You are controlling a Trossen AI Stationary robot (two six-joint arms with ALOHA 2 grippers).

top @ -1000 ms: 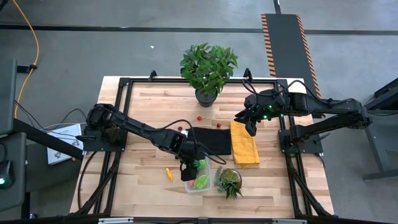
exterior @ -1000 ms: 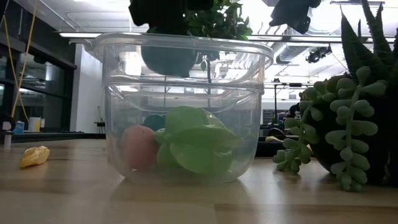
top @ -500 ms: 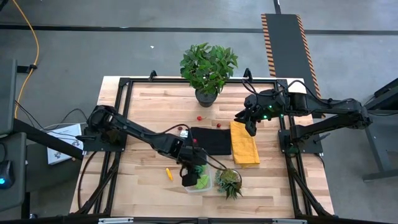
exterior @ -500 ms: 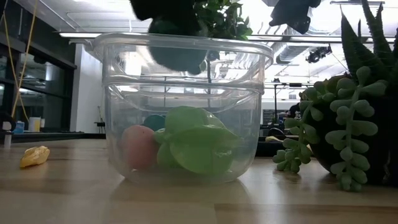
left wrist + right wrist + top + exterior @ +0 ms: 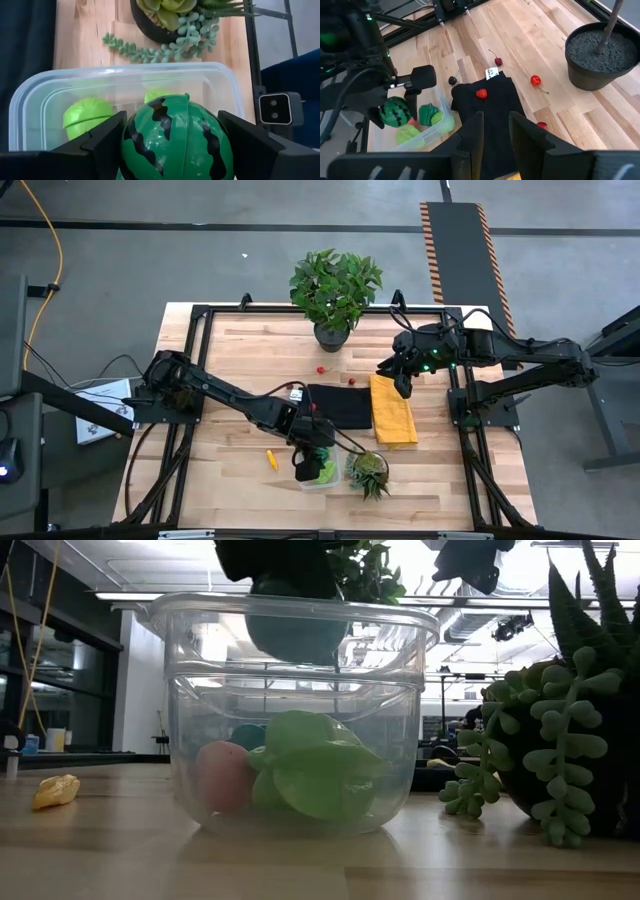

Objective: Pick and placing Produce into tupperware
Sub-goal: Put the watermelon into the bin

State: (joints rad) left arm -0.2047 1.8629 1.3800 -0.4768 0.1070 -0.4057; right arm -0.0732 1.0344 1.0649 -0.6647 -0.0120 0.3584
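**A:** Wooden planks are making up the table (image 5: 230,350), and everything is sitting somewhere around the tupperware (image 5: 322,476) near its front edge. What is lying about it?

**B:** Behind the tupperware, the black cloth (image 5: 338,405) is spreading out with the yellow cloth (image 5: 393,410) beside it; the potted plant (image 5: 335,288) is standing well beyond those. A succulent (image 5: 368,470) is sitting just beside the tub.

**A:** And the arms?

**B:** The left gripper (image 5: 175,142) is hovering directly over the tupperware, fingers clamped on a toy watermelon (image 5: 177,137), presumably so that it drops inside. The right gripper (image 5: 494,132) is waiting far behind, above the yellow cloth, fingers nearly together and gripping nothing.

**A:** What is already inside?

**B:** Green pieces (image 5: 315,775) and a pinkish one (image 5: 222,777) are resting on the bottom. Red berries (image 5: 481,93) are lying on and around the black cloth, and a small yellow piece (image 5: 271,459) is sitting beside the tub.
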